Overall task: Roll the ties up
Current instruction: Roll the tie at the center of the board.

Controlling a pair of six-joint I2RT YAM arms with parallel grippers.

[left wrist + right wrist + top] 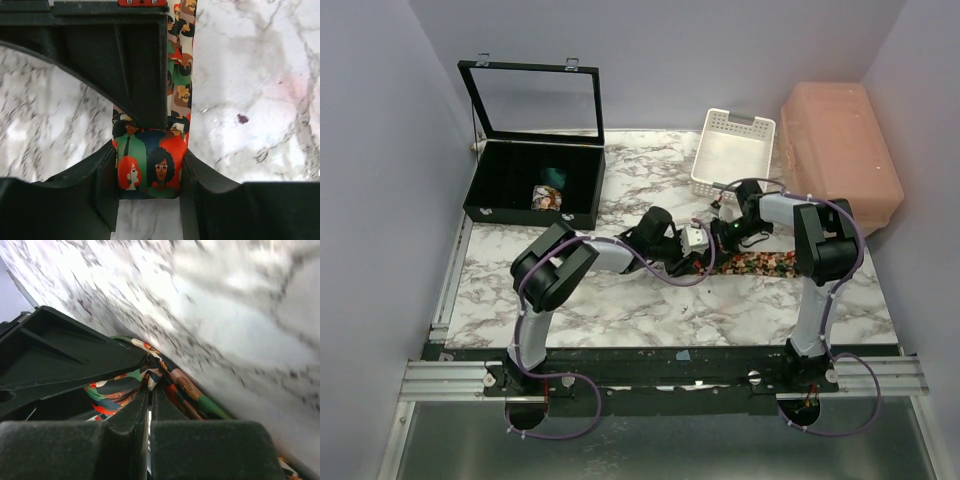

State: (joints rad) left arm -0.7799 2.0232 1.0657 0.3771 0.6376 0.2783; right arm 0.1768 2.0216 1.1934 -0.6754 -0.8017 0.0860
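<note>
A tie (765, 264) printed with red, green and orange cartoon faces lies flat across the marble table (620, 310). Its left end is folded into a small roll (150, 167). My left gripper (150, 156) sits round that roll, one finger against each side of the fabric. The flat strip of the tie (181, 75) runs away from it. My right gripper (150, 382) is shut, its tips pinching a fold of the tie (192, 392) right beside the roll. In the top view both grippers meet there, the left gripper (692, 252) and the right gripper (720, 238).
An open black box (535, 170) at the back left holds rolled ties (550, 196). A white slotted basket (732, 150) and a pink lidded bin (840, 160) stand at the back right. Grey walls close in on both sides.
</note>
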